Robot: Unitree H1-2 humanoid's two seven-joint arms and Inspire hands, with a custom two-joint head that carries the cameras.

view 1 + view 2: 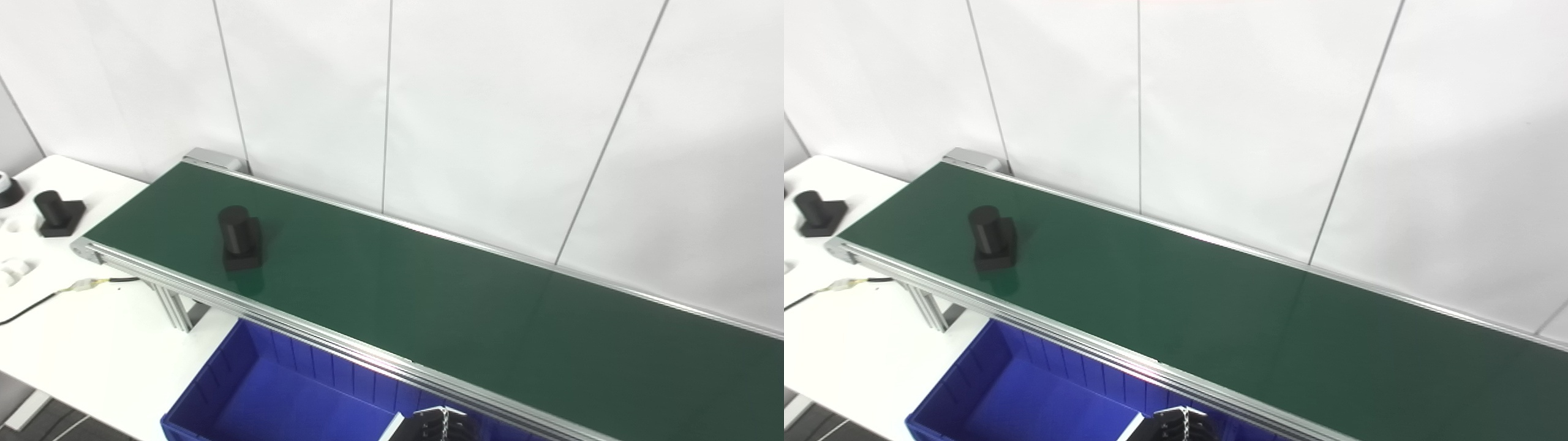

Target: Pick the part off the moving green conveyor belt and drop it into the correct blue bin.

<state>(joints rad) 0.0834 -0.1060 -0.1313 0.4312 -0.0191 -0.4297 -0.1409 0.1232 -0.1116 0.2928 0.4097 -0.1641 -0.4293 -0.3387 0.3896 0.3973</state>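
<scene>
Standing upright near the conveyor belt (pixel 429 306)'s left end, the black part (pixel 240 239) risked riding past, for the one hand (pixel 438 425) visible, state indeterminable, hung low over the blue bin (pixel 269 398).

Black part (pixel 240 237), cylinder on square base, stands upright on green belt (pixel 429 294).

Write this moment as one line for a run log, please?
part: black part upright on green belt, left end | bin: blue bin below belt | robot hand: tip visible at bottom edge, state unclear | grasp: not yet
</scene>
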